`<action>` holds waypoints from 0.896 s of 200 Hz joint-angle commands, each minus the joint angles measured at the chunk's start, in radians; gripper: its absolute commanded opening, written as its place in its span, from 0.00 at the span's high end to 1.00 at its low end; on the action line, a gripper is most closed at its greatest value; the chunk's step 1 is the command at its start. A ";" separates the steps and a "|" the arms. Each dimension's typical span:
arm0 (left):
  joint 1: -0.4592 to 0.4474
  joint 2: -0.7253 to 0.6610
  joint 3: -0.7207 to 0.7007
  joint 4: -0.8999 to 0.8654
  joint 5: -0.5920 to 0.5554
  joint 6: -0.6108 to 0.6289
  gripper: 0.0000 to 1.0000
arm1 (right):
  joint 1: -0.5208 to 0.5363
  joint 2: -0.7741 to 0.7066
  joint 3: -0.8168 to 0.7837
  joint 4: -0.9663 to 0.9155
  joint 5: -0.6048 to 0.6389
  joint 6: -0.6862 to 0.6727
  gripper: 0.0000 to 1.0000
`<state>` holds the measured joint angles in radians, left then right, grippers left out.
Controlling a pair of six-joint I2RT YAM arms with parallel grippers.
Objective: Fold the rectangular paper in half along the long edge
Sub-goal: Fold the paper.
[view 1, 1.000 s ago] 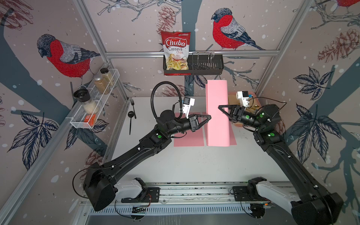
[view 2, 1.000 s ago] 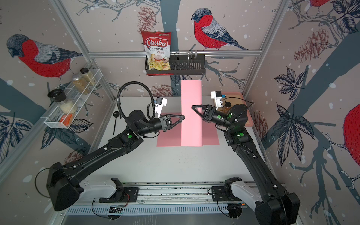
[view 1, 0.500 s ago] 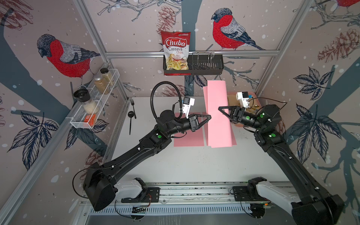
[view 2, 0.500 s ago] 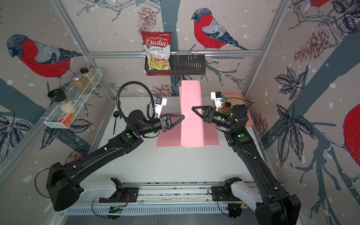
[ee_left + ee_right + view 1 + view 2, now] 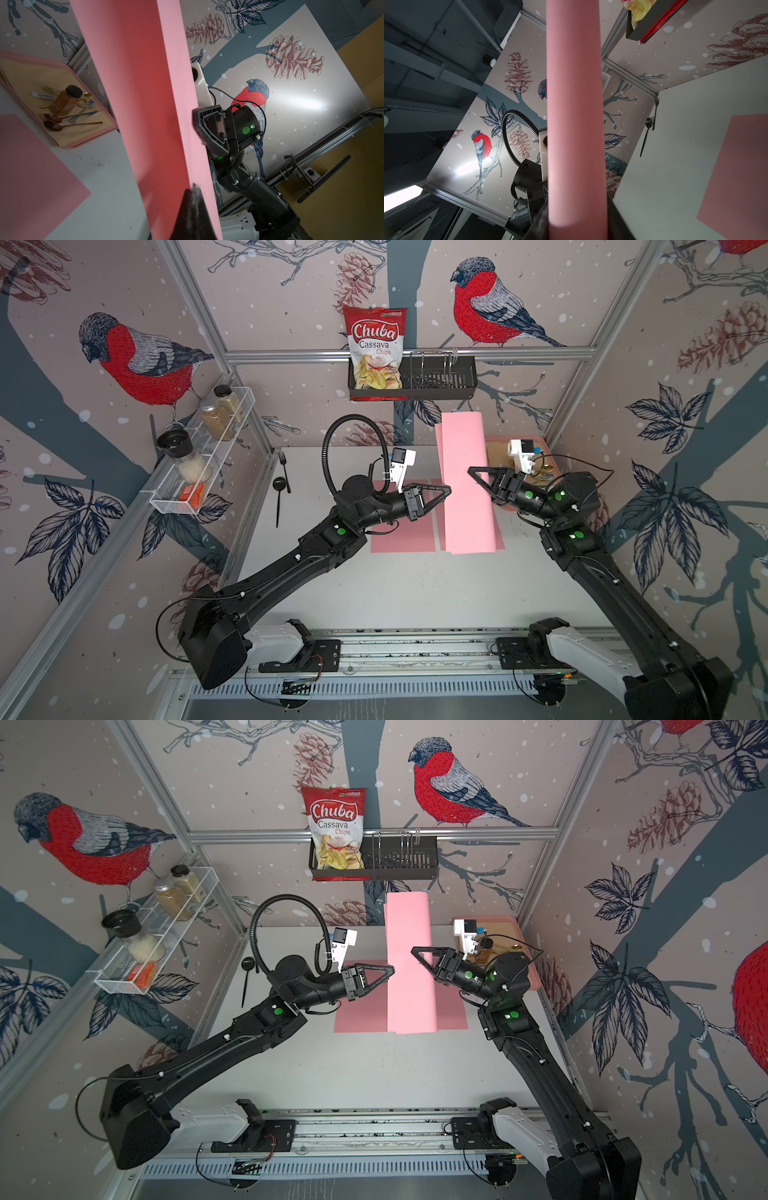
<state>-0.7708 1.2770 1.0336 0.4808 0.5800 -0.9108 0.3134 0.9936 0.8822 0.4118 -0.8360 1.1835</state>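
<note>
My left tool [image 5: 448,490] is pinched tight on an edge of the pink rectangular paper sheet [image 5: 465,506]. My right tool [image 5: 472,471] meets the sheet from the opposite side, jaws set narrow, with the rounded bend of the paper [image 5: 574,124] passing between them. The sheet is raised between my two arms, curled over on itself into a loose, uncreased fold. Under it, other flat pink sheets [image 5: 401,533] lie on the white table [image 5: 415,593]. I cannot tell whether its near end touches them.
</note>
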 commanded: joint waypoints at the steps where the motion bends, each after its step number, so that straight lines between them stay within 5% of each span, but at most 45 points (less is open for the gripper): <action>1: -0.004 0.003 -0.001 0.057 0.017 -0.003 1.00 | 0.011 -0.007 -0.006 0.076 0.041 0.024 0.66; 179: -0.011 -0.014 -0.003 0.030 0.007 0.013 1.00 | 0.038 -0.029 0.007 0.022 0.079 -0.022 0.67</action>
<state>-0.7792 1.2709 1.0252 0.4889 0.5800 -0.9115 0.3527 0.9730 0.8787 0.4286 -0.7597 1.1767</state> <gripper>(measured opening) 0.048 0.331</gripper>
